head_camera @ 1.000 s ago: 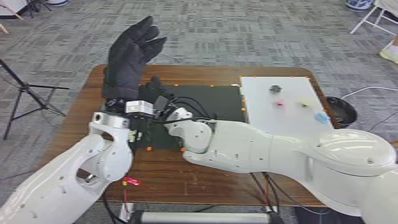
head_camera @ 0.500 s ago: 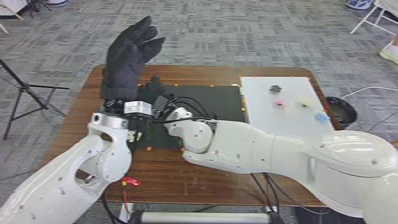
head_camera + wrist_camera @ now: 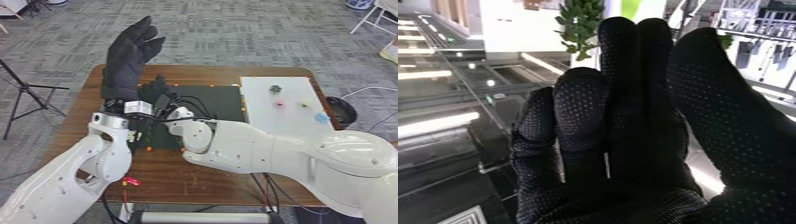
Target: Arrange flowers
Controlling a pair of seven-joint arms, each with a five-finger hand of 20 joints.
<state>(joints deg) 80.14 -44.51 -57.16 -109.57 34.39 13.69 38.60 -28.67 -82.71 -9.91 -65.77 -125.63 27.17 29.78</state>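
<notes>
Note slight turn of R robot hand (image 3: 157, 91) vs. preceding head views, w/ broader outline and fingertips a bit farther toward far side. Treat as minor adj. only, prob. prep. for next reach; do not count as flower placement. Find L robot hand (image 3: 125, 67) in approx. same raised pos., at left of tabletop (image 3: 200, 187), w/ fingers extended and nothing gripped. Log R robot hand as released: fingers mostly straight, slightly bent in part, no stem held.

Locate flowers on white board (image 3: 293, 120), right side of tabletop: dark green sprig (image 3: 275, 89) toward far end, pink flower (image 3: 280, 104) just nearer, pale yellow flower (image 3: 305, 105) to right of pink, blue flower (image 3: 321, 118) near right edge. Find layout unchanged vs. preceding views; judge arrangement as prob. not begun. See black bowl (image 3: 342, 111) beside right edge of tabletop; unable to confirm use in task.

Allow for occlusion of black mat (image 3: 222, 97), partly covered by R arm (image 3: 244, 145). Unable to confirm contact between hands, closely overlapped in head view. Expect difficulty w/ stems and petals: too small to make out. In right wrist view, do not assume green foliage (image 3: 580, 27) as task stock; unable to tell origin.
</notes>
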